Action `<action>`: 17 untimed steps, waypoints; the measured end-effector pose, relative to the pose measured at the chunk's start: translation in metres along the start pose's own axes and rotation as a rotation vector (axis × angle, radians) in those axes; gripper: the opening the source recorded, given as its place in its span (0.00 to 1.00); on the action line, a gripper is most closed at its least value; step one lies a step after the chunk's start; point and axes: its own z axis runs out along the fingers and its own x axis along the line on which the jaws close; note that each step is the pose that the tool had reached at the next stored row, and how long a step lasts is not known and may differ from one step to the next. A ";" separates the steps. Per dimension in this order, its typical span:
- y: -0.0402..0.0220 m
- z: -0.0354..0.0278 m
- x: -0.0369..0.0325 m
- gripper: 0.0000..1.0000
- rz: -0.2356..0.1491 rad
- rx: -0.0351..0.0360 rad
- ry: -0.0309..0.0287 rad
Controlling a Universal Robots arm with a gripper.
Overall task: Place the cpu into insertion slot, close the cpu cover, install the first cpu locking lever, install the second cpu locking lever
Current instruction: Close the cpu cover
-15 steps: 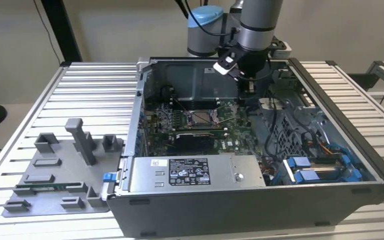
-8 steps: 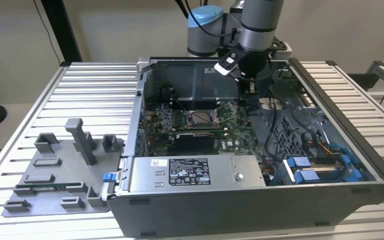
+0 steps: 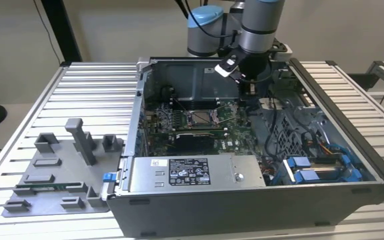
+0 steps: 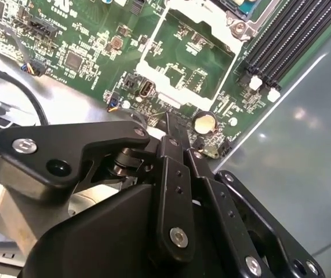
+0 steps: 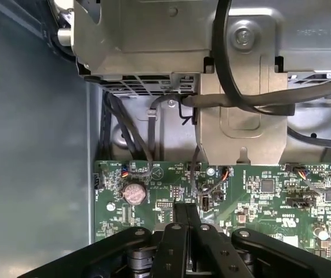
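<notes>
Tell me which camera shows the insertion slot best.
The exterior view: the whole insertion slot shows, silvery rim around a dark centre. The second wrist view catches a silvery frame cut by the picture's edge; slot or cover, I cannot tell. The first wrist view faces the cabled edge of the board.

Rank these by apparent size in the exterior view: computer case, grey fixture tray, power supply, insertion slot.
Largest to smallest:
1. computer case
2. grey fixture tray
3. power supply
4. insertion slot, clearly the smallest
</notes>
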 end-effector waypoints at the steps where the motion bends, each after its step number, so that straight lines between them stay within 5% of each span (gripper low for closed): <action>1: 0.0006 0.0012 0.0000 0.00 0.000 0.0001 0.0000; 17: 0.0031 0.0215 -0.0007 0.00 0.000 0.0039 -0.0001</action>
